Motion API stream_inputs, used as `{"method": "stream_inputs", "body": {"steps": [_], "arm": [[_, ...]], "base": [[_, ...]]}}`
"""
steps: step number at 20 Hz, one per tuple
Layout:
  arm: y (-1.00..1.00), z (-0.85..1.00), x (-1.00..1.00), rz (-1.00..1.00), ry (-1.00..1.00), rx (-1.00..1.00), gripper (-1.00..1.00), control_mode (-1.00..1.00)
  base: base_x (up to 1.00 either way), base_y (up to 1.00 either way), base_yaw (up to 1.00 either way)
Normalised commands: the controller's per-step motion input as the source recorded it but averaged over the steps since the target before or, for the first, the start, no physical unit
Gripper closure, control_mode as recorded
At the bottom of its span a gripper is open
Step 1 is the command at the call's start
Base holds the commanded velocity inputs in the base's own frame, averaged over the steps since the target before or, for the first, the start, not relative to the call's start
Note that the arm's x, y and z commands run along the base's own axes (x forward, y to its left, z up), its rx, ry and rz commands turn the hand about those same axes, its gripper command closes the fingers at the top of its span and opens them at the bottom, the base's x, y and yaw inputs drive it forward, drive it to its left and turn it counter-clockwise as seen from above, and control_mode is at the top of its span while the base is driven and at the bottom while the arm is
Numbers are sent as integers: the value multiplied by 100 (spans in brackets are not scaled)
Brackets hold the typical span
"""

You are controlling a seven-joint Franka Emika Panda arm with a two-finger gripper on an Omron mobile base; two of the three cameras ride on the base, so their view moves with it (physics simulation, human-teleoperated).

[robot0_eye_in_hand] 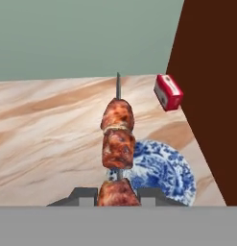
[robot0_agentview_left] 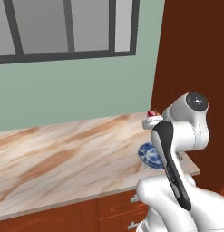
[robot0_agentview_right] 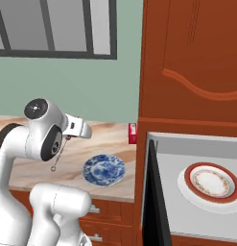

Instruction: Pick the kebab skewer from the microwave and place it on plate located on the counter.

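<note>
Blue-and-white, the plate (robot0_eye_in_hand: 160, 174) sits near the counter's (robot0_eye_in_hand: 48, 129) right end, under the kebab skewer (robot0_eye_in_hand: 118, 144) apparently pinched in the closed gripper (robot0_eye_in_hand: 118, 196) for lowering.

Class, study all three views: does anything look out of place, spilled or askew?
Nothing spilled or damaged. The microwave door hangs open, and the kebab skewer is held in the pincer above the counter, near the plate.
</note>
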Motion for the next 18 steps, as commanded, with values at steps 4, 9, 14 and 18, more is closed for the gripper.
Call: {"method": "stream_inputs", "body": {"steps": [4, 9, 14, 18], "arm": [[-50, -42, 70, 0, 21, 2, 100, -100], [-41, -57, 81, 0, 22, 0, 100, -100], [-6, -58, 57, 0, 13, 0, 100, -100], [0, -45, 48, 0, 8, 0, 100, -100]], "base": [[0, 0, 0], [0, 0, 0], [0, 0, 0], [0, 0, 0]]}}
